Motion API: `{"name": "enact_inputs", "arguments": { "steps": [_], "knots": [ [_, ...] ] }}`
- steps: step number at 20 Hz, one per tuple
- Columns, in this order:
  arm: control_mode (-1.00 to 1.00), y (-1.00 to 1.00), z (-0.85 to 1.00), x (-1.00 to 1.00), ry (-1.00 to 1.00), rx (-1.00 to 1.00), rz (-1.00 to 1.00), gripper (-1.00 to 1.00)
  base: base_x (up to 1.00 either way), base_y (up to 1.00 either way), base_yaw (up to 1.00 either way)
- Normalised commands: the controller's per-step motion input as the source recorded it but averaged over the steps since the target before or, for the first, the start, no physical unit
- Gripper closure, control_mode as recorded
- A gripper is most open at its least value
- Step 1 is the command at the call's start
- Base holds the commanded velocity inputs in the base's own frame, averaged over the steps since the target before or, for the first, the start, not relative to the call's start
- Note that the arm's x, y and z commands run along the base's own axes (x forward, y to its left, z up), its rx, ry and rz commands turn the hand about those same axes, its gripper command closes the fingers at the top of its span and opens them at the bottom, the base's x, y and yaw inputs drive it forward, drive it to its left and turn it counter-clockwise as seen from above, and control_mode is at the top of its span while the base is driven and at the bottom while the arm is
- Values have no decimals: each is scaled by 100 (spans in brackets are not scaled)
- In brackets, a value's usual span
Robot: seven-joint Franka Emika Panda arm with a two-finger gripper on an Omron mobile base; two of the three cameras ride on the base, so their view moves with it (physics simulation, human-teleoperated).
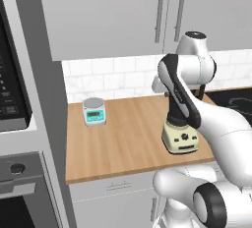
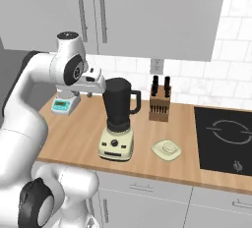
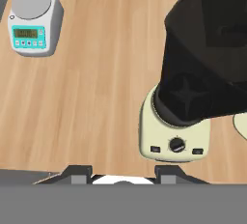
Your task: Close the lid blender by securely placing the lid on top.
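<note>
The blender (image 2: 118,119) stands on the wooden counter, its dark open-topped jar (image 3: 207,49) on a cream base (image 3: 173,143) with a knob and buttons. In the left base view my arm hides the jar, leaving the base (image 1: 180,138) visible. The lid (image 2: 166,149), a pale cream disc with a raised knob, lies flat on the counter to the right of the blender; a sliver of it (image 3: 241,124) shows in the hand view. My gripper (image 3: 123,171) hovers above the counter just left of the jar, open, with nothing between its fingers.
A small grey scale (image 2: 65,105) with a teal display sits at the back left of the counter (image 1: 123,143). A wooden knife block (image 2: 159,104) stands behind the lid. A black cooktop (image 2: 224,133) lies to the right. Wall cabinets (image 2: 147,11) hang overhead.
</note>
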Motion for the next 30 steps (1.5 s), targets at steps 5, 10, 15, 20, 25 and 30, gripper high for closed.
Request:
{"name": "enact_inputs", "arguments": {
  "steps": [5, 10, 15, 20, 25, 30],
  "knots": [
    [-100, -15, -1, -53, -2, 0, 7, -100, 0, 0, 0],
    [-100, -52, -5, -100, -11, 0, 17, -100, 0, 0, 0],
    [-100, -89, -9, -100, -7, 0, 8, -100, 0, 0, 0],
    [-100, -100, -3, -32, 0, 1, 0, -100, 0, 0, 0],
    [-100, -100, 0, 3, 2, 7, 0, -100, 0, 0, 0],
    [-100, -100, 0, 23, 1, 13, 0, -100, 0, 0, 0]
  ]
}}
